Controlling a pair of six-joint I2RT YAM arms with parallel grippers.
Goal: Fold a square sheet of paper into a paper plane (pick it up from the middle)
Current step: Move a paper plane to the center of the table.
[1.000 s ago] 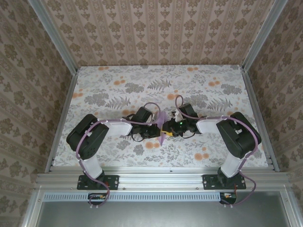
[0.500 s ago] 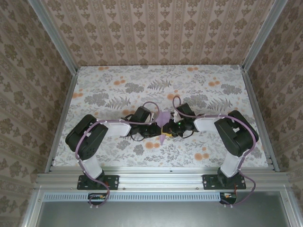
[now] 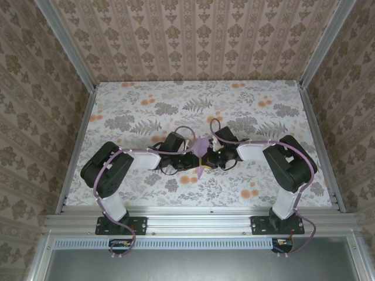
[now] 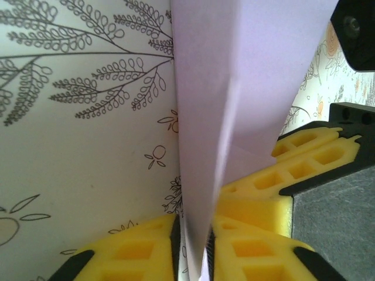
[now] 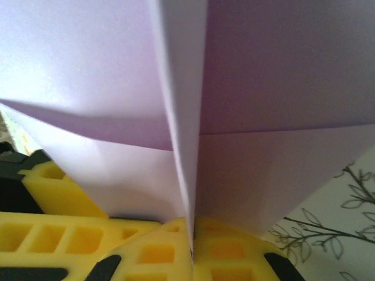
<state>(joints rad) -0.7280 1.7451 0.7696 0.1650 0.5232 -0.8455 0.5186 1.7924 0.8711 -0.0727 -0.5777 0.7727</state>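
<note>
The right claw (image 5: 192,234) is set nose to nose with the left claw (image 4: 193,237) over the floral-patterned desk (image 3: 135,105). The creased sheet of thin pale lilac paper (image 3: 202,146) is held on edge between them, near the desk's middle. The right claw's yellow pads are pressed fully together on the paper's centre fold. The left claw's pads are seen close on either side of the same fold, with thin dark slits showing. The paper is not pinched there. A transfer of the grip from left to right is judged likely, and the dart shape is judged unfinished.
</note>
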